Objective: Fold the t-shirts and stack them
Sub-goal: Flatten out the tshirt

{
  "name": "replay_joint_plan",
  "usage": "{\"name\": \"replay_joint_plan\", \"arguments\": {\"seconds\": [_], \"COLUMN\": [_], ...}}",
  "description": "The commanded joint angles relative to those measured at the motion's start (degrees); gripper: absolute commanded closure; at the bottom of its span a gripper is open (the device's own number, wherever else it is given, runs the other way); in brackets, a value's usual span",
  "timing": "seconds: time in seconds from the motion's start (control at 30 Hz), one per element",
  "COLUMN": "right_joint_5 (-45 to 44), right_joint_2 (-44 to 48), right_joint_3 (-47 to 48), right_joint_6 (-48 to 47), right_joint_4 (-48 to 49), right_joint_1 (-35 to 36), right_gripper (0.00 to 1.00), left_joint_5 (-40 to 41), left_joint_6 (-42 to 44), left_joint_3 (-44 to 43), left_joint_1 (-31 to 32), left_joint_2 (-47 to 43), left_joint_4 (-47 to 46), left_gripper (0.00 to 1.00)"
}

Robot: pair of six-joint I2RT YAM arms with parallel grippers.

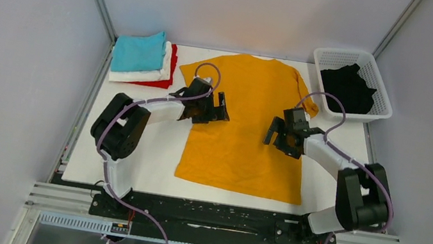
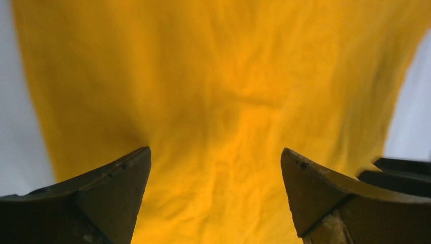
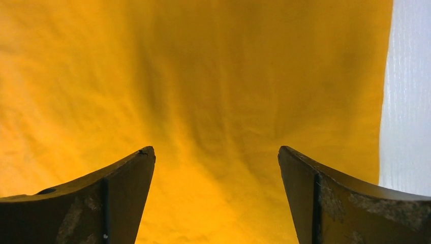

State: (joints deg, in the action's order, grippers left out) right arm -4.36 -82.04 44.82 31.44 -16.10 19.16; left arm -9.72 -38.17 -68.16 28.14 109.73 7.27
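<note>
A mustard-orange t-shirt (image 1: 246, 123) lies spread flat in the middle of the table, collar toward the back. My left gripper (image 1: 221, 106) hovers open over its left side, and the cloth (image 2: 218, 101) fills the left wrist view with nothing between the fingers. My right gripper (image 1: 273, 132) hangs open over the shirt's right side, with bare orange cloth (image 3: 203, 91) under its spread fingers. At the back left sits a folded stack: a teal t-shirt (image 1: 139, 51) on a white one (image 1: 143, 75) on a red one (image 1: 173, 64). A black t-shirt (image 1: 347, 86) lies crumpled in the basket.
The white lattice basket (image 1: 381, 78) stands at the back right corner of the white table top (image 1: 156, 158). Grey walls and metal frame posts close in the table on the left, back and right. A black rail (image 1: 212, 218) carries both arm bases at the near edge.
</note>
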Motion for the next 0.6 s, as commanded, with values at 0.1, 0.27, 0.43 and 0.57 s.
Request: {"name": "replay_joint_plan", "arguments": {"seconds": [0.1, 0.27, 0.43, 0.57], "right_joint_5": [2.0, 10.61, 14.17, 18.34], "right_joint_2": [-14.67, -25.38, -34.57, -39.78], "right_joint_3": [12.46, 24.0, 38.45, 47.08], "right_joint_6": [3.0, 1.77, -1.23, -6.3], "right_joint_4": [-4.56, -5.21, -9.68, -12.34], "right_joint_1": [-0.2, 0.02, 2.99, 6.76], "right_gripper": [0.01, 0.01, 0.0, 0.01], "left_joint_5": [-2.36, -4.85, -9.87, -9.95], "left_joint_6": [-9.29, -17.28, -25.49, -22.36], "left_joint_3": [20.74, 31.6, 34.6, 25.65], "left_joint_1": [5.24, 16.15, 25.92, 31.42], "left_joint_2": [-9.56, -15.09, -14.84, -10.0], "left_joint_4": [-6.22, -13.12, -28.3, -28.01], "left_gripper": [0.01, 0.01, 0.01, 0.01]}}
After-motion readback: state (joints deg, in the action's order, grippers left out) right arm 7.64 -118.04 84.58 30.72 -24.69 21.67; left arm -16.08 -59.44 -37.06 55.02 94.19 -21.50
